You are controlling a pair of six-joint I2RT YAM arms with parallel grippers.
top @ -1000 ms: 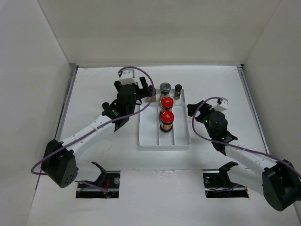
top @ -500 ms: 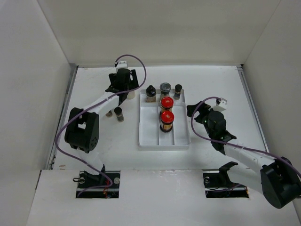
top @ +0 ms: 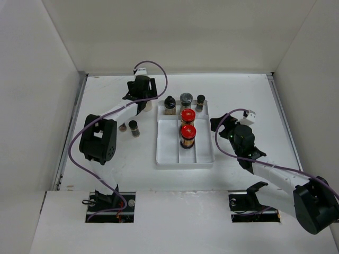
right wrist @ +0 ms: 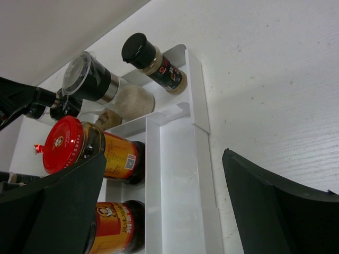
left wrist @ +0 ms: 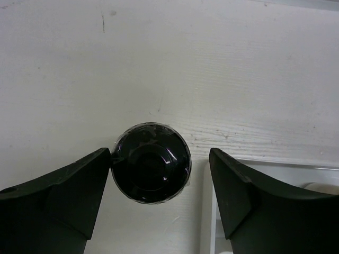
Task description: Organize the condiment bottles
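Note:
The white tray [top: 169,151] holds two amber red-capped bottles [top: 187,115] [top: 187,132] in its middle lane. At its back stand a black-capped jar [top: 170,104], a grey-lidded jar [top: 186,99] and a small black-capped jar [top: 201,100]. My left gripper [top: 142,100] is open over a pale black-capped jar [top: 148,106] just outside the tray's back left corner. In the left wrist view that jar's cap [left wrist: 152,162] sits between the fingers [left wrist: 69,190], against the left one. My right gripper [top: 220,125] is open and empty beside the tray's right edge.
Two small jars [top: 134,127] [top: 123,127] stand on the table left of the tray. The right wrist view shows the tray's bare right lane [right wrist: 183,180], the red-capped bottles [right wrist: 66,145] and the grey-lidded jar [right wrist: 87,76]. White walls enclose the table.
My left gripper let go of the black-capped jar at the tray's back left and swung left and back over the pale jar. The right arm barely moved.

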